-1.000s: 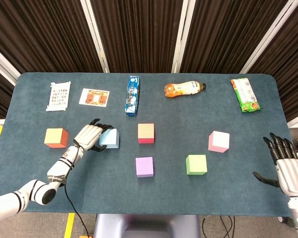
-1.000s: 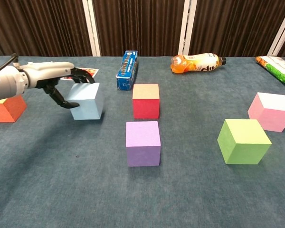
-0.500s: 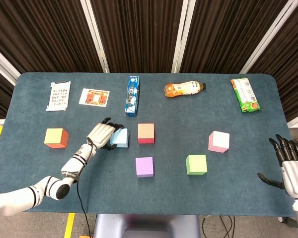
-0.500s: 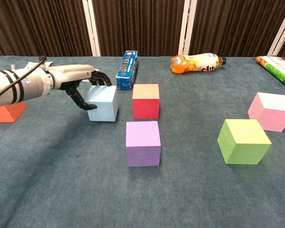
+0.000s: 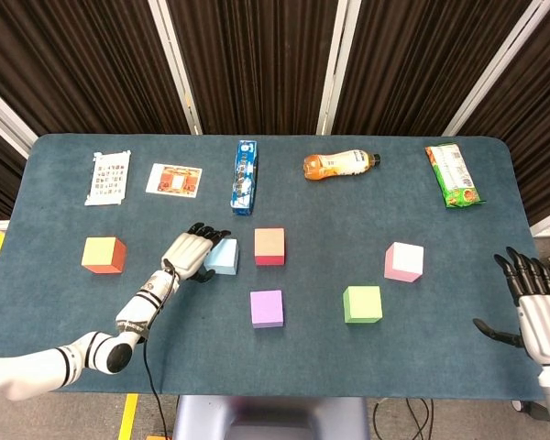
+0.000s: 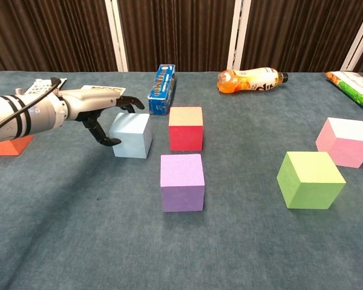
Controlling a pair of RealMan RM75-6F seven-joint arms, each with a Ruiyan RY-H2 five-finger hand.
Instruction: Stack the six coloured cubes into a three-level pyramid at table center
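The light blue cube (image 6: pixel 130 135) has slid right since the earlier frame and now sits just left of the red cube (image 6: pixel 186 128), a small gap between them. The left robot hand (image 6: pixel 103 112) is beside the blue cube's left face — fingers spread over its top edge, thumb low at its side (whether they press it I cannot tell). The purple cube (image 6: pixel 182 181) lies nearer the camera, below the red one. The green cube (image 6: pixel 310 179) and pink cube (image 6: pixel 346 141) sit to the right; the orange cube (image 5: pixel 104 255) is far left. The right robot hand (image 5: pixel 534 307) hovers off the tabletop's (image 5: pixel 422 348) right edge, fingers apart, holding nothing.
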